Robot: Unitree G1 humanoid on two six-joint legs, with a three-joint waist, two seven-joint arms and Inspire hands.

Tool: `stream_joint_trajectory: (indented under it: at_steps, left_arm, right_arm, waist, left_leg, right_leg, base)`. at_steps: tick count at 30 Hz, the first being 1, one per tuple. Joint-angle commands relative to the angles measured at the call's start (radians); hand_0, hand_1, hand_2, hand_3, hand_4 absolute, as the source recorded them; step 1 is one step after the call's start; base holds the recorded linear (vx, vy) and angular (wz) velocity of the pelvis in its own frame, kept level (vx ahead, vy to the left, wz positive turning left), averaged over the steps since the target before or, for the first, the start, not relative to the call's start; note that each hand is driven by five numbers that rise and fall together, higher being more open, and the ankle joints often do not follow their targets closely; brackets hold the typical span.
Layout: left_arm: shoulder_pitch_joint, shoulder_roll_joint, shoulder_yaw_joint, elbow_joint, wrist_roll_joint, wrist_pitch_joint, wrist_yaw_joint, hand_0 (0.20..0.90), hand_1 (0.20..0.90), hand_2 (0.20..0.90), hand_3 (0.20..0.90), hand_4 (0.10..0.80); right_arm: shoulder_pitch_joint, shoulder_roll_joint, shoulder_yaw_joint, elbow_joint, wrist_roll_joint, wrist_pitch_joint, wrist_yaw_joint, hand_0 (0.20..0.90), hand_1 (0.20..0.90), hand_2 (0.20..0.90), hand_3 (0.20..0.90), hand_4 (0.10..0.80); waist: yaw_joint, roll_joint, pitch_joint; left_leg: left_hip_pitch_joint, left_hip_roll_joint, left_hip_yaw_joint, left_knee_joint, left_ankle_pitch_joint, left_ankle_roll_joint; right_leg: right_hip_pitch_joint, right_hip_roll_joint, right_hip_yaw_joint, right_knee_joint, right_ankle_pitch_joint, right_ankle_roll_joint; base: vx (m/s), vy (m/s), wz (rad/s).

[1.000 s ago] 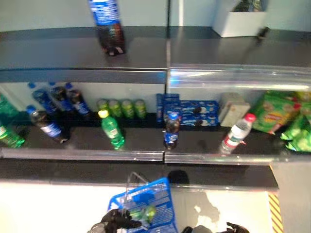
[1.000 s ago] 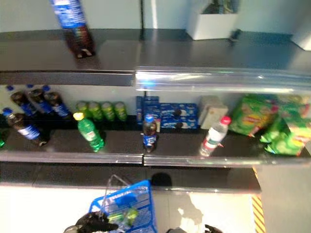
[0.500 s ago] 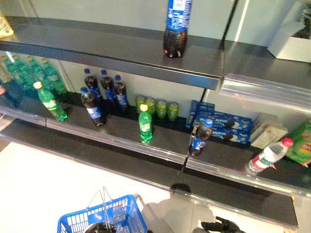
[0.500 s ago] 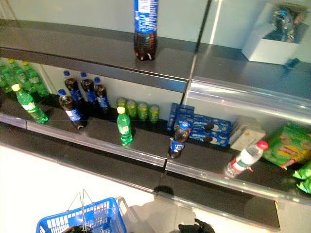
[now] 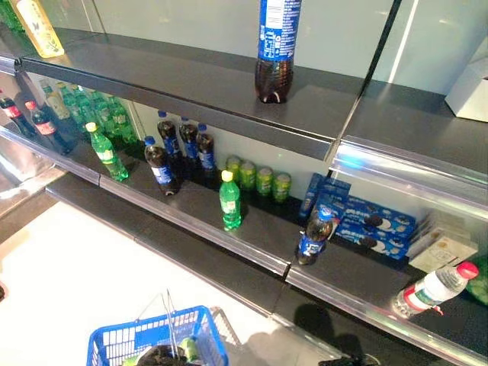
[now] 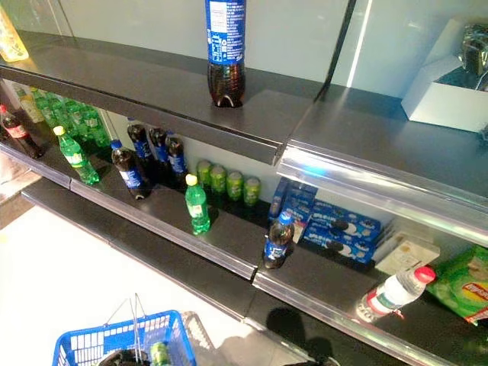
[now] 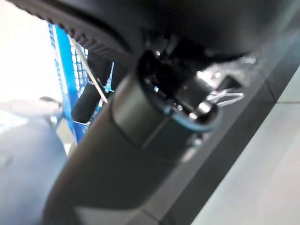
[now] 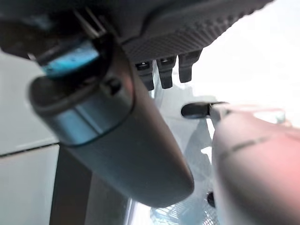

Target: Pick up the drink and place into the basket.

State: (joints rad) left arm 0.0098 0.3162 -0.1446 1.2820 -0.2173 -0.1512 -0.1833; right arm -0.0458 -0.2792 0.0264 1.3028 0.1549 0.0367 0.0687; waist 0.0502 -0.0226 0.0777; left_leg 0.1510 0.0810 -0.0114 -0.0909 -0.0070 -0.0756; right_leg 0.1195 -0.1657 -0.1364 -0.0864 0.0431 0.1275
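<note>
A blue wire basket (image 5: pixel 114 347) hangs at the bottom left of the eye views, its blue wall (image 7: pixel 60 70) also in the left wrist view. A green can (image 5: pixel 188 348) lies inside it. My left hand (image 5: pixel 158 356) is shut on the basket's wire handle (image 7: pixel 89 70). On the shelves stand drinks: a tall cola bottle (image 5: pixel 276 46) on the top shelf, a green bottle (image 5: pixel 229 200), a small cola bottle (image 5: pixel 314 235) and a tilted water bottle (image 5: pixel 435 288) lower down. My right hand (image 8: pixel 159 75) hangs open and holds nothing, only just showing at the bottom edge (image 5: pixel 349 360).
Further cola bottles (image 5: pixel 183 145), green bottles (image 5: pixel 103 149), green cans (image 5: pixel 259 179) and blue biscuit boxes (image 5: pixel 366 225) fill the lower shelf. A clear rail (image 5: pixel 229 236) runs along its front edge. A white box (image 6: pixel 450 84) stands on the top shelf at right.
The camera has swung left and up, so more of the shelf's left end shows. The basket stays at the bottom left in my left hand. My right hand is now nearly out of view.
</note>
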Motion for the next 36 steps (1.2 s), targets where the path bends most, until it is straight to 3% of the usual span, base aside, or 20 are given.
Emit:
stream_joint_trajectory:
  at_steps: [1,11,14,15,16,18,19,20,23,25,27,29,31,36]
  left_arm:
    - [-0.106,-0.020,0.005,-0.051,-0.019,-0.078,-0.030,0.300,0.300,0.300,0.200,0.100]
    - [-0.099,-0.021,0.011,-0.052,-0.029,-0.082,-0.039,0.300,0.300,0.300,0.200,0.100]
    - [-0.088,-0.024,0.012,-0.057,-0.027,-0.096,-0.056,0.300,0.300,0.300,0.200,0.100]
    - [-0.079,-0.026,0.015,-0.068,-0.023,-0.098,-0.060,0.300,0.300,0.300,0.200,0.100]
    - [-0.078,-0.027,0.017,-0.067,-0.024,-0.102,-0.063,0.300,0.300,0.300,0.200,0.100]
    - [-0.081,-0.028,0.016,-0.061,-0.016,-0.105,-0.067,0.300,0.300,0.300,0.200,0.100]
    - [-0.084,-0.027,0.021,-0.053,-0.006,-0.102,-0.071,0.300,0.300,0.300,0.200,0.100]
    - [-0.089,-0.011,0.023,-0.044,-0.008,-0.105,-0.066,0.300,0.300,0.300,0.200,0.100]
    - [-0.097,0.014,0.033,-0.043,-0.025,-0.101,-0.062,0.300,0.300,0.300,0.200,0.100]
    - [-0.094,0.023,0.051,-0.047,-0.021,-0.099,-0.061,0.300,0.300,0.300,0.200,0.100]
    - [-0.095,0.030,0.061,-0.030,-0.009,-0.118,-0.059,0.300,0.300,0.300,0.200,0.100]
    - [-0.095,0.028,0.060,-0.022,-0.003,-0.115,-0.047,0.300,0.300,0.300,0.200,0.100]
    - [-0.090,0.034,0.063,-0.023,-0.002,-0.102,-0.043,0.300,0.300,0.300,0.200,0.100]
    - [-0.102,0.045,0.060,-0.025,-0.017,-0.084,-0.043,0.300,0.300,0.300,0.200,0.100]
  right_arm:
    - [-0.030,-0.023,-0.006,0.037,-0.022,-0.009,-0.004,0.900,0.900,0.900,0.900,0.800]
    - [-0.011,-0.026,-0.008,0.039,-0.050,-0.017,0.011,0.900,0.900,0.900,0.900,0.800]
    - [-0.006,-0.027,0.000,0.033,-0.051,-0.022,0.011,0.900,0.900,0.900,0.900,0.800]
    - [-0.015,-0.034,0.006,0.023,-0.053,-0.025,0.016,0.900,0.900,0.900,0.900,0.800]
    - [-0.022,-0.039,0.005,0.017,-0.044,-0.022,0.011,0.900,0.900,0.900,0.900,0.800]
    - [-0.024,-0.043,-0.001,0.013,-0.027,-0.018,0.003,0.900,0.900,0.900,0.900,0.800]
    - [-0.019,-0.042,-0.016,0.013,-0.028,-0.022,0.002,0.900,0.900,0.900,0.900,0.800]
    - [-0.009,-0.039,-0.032,0.017,-0.038,-0.047,0.023,0.900,0.900,0.900,0.900,0.800]
    - [-0.006,-0.033,-0.037,0.027,-0.059,-0.059,0.037,0.900,0.900,0.900,0.900,0.800]
    - [-0.003,-0.031,-0.038,0.025,-0.062,-0.057,0.042,0.900,0.900,0.900,0.900,0.800]
    - [0.000,-0.027,-0.039,0.034,-0.046,-0.070,0.037,0.900,0.900,0.900,0.900,0.800]
    - [0.002,-0.021,-0.041,0.037,-0.045,-0.062,0.021,0.900,0.900,0.900,0.900,0.800]
    - [0.009,-0.019,-0.037,0.041,-0.045,-0.064,0.016,0.900,0.900,0.900,0.900,0.800]
    - [-0.008,-0.017,-0.035,0.046,-0.046,-0.052,0.029,0.900,0.900,0.900,0.900,0.800]
  waist:
    - [-0.004,0.018,0.001]
    - [-0.019,0.022,0.010]
    - [-0.016,0.015,0.021]
    - [-0.005,-0.002,0.036]
    - [0.000,-0.008,0.044]
    - [0.000,-0.013,0.054]
    - [0.000,-0.021,0.059]
    - [-0.011,-0.042,0.070]
    - [-0.004,-0.049,0.085]
    - [0.004,-0.046,0.087]
    - [0.010,-0.032,0.079]
    - [0.009,-0.030,0.070]
    - [0.009,-0.029,0.061]
    - [0.002,-0.022,0.048]
  left_leg:
    - [-0.017,-0.011,0.075,0.023,-0.015,0.019]
    - [-0.006,-0.008,0.082,0.017,-0.016,0.023]
    - [-0.015,-0.018,0.037,0.046,-0.028,0.031]
    - [-0.042,-0.036,-0.032,0.127,-0.062,0.036]
    - [-0.055,-0.047,-0.053,0.147,-0.072,0.039]
    - [-0.063,-0.054,-0.049,0.151,-0.074,0.045]
    - [-0.064,-0.058,-0.033,0.145,-0.075,0.055]
    - [-0.062,-0.079,-0.030,0.143,-0.091,0.066]
    - [-0.067,-0.076,-0.009,0.139,-0.094,0.065]
    - [-0.072,-0.068,0.013,0.130,-0.082,0.071]
    - [-0.091,-0.058,0.050,0.096,-0.045,0.089]
    - [-0.088,-0.071,0.052,0.075,-0.041,0.098]
    - [-0.082,-0.077,0.045,0.068,-0.045,0.096]
    - [-0.072,-0.056,0.059,0.048,-0.043,0.087]
  right_leg:
    - [-0.022,-0.056,-0.029,0.036,0.029,0.028]
    - [-0.014,-0.051,-0.020,0.043,0.015,0.022]
    - [-0.022,-0.037,0.018,0.065,-0.001,0.011]
    - [-0.043,-0.042,0.059,0.090,-0.001,0.009]
    - [-0.050,-0.043,0.077,0.096,0.001,0.011]
    - [-0.056,-0.046,0.083,0.099,0.007,0.016]
    - [-0.068,-0.061,0.084,0.093,0.028,0.032]
    - [-0.108,-0.087,0.102,0.053,0.113,0.072]
    - [-0.167,-0.119,0.062,0.060,0.163,0.085]
    - [-0.172,-0.126,0.051,0.102,0.157,0.081]
    - [-0.162,-0.117,0.050,0.177,0.133,0.060]
    - [-0.152,-0.112,0.043,0.152,0.134,0.053]
    - [-0.149,-0.111,0.040,0.128,0.136,0.052]
    - [-0.146,-0.113,0.047,0.141,0.118,0.054]
  base:
    - [0.000,0.000,0.00]
    - [0.041,0.017,-0.01]
    - [0.023,0.084,0.00]
    - [-0.035,0.139,-0.02]
    - [-0.039,0.119,-0.02]
    - [-0.045,0.147,-0.21]
    - [-0.118,0.177,-0.50]
    - [-0.150,0.114,-0.62]
    - [-0.147,0.009,-0.75]
    - [-0.177,-0.006,-0.85]
    - [-0.301,-0.013,-0.74]
    - [-0.178,-0.063,-0.62]
    - [-0.099,-0.159,-0.26]
    - [-0.106,-0.188,-0.26]
